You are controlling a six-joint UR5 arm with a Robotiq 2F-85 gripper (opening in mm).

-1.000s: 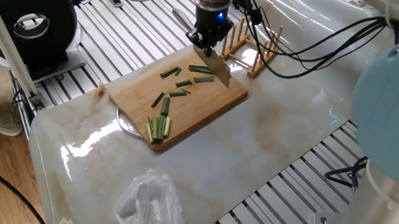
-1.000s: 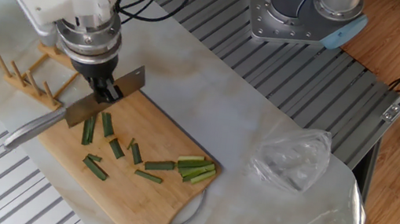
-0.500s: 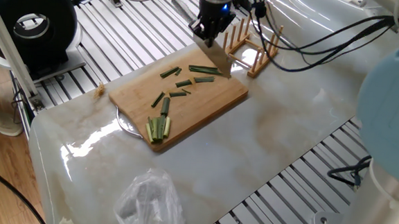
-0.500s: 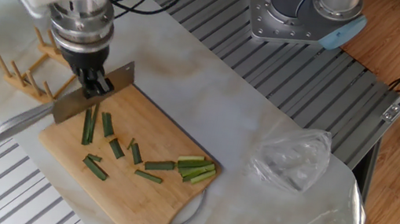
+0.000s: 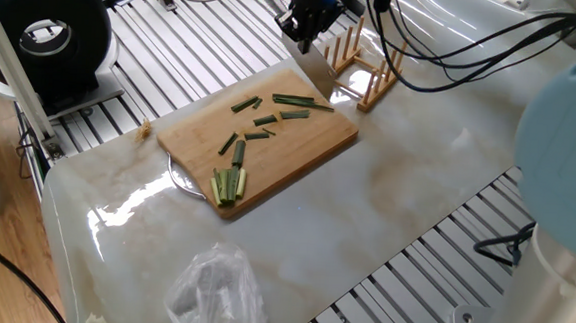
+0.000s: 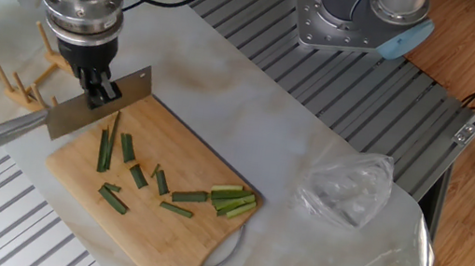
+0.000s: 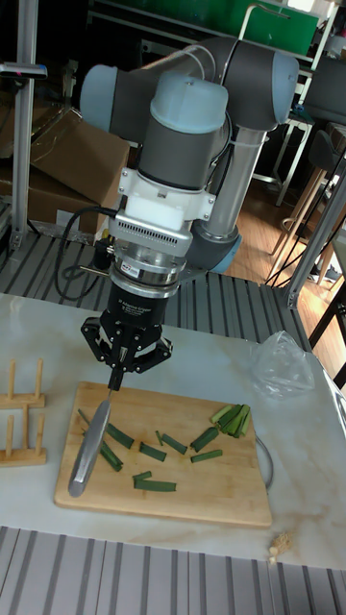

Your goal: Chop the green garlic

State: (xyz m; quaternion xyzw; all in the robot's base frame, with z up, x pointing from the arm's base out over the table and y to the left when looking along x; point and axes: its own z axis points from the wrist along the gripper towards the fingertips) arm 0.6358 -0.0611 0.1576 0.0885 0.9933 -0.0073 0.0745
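Observation:
My gripper [image 5: 301, 40] [image 6: 102, 92] [image 7: 117, 377] is shut on a knife [image 5: 319, 71] [image 6: 110, 103] [image 7: 88, 447]. It holds the knife in the air over the far end of the wooden cutting board [image 5: 309, 148] [image 6: 184, 238] [image 7: 211, 495], with the blade clear of the wood. The green garlic [image 5: 293, 101] [image 6: 106, 148] [image 7: 119, 435] lies on the board as several short dark-green pieces, the longest just under the blade. A bundle of paler yellow-green sticks [image 5: 228, 185] [image 6: 232, 200] [image 7: 232, 418] rests at the board's other end.
A wooden peg rack [image 5: 361, 74] [image 6: 26, 83] [image 7: 19, 423] stands right beside the knife end of the board. A crumpled plastic bag [image 5: 218, 289] [image 6: 347, 187] [image 7: 282, 363] lies on the marble top. A metal loop handle shows at the end of the board.
The gripper has lifted the knife off the board and carried it back toward the peg rack. The garlic pieces have stayed where they were.

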